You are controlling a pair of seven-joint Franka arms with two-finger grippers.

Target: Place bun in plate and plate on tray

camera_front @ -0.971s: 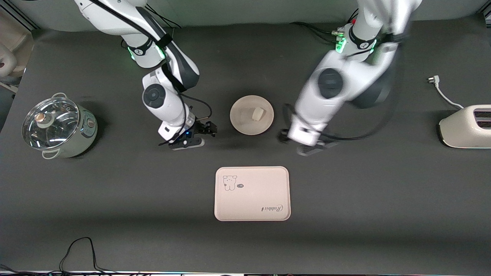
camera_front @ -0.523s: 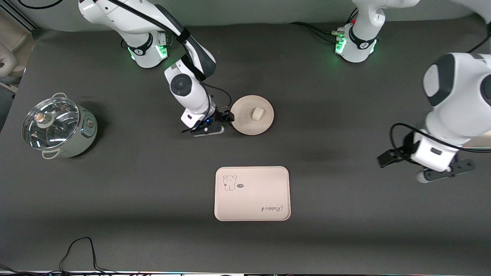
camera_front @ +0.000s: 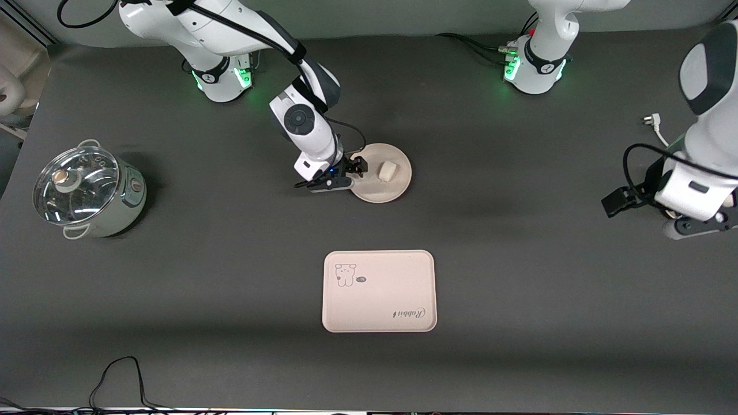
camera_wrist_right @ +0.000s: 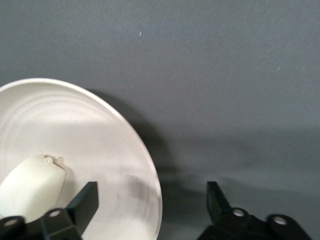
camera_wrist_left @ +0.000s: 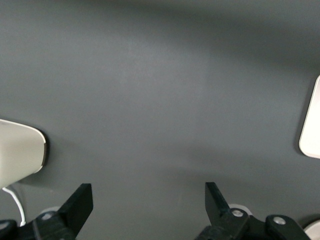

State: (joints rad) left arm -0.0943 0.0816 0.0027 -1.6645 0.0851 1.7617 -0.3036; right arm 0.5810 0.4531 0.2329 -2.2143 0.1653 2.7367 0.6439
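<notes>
Two arms have traded roles within the last second. The left arm has swung away from the plate to the left arm's end of the desk, and its left tool now hangs released over bare surface near the toaster. The tray lies unmoved, empty, nearer the front camera than the plate. The right tool has advanced to the plate's rim, fingers spread, one over the dish and one outside it. The bun already rests in the plate, so the first half looks done; gripping the rim seems the step in hand.
</notes>
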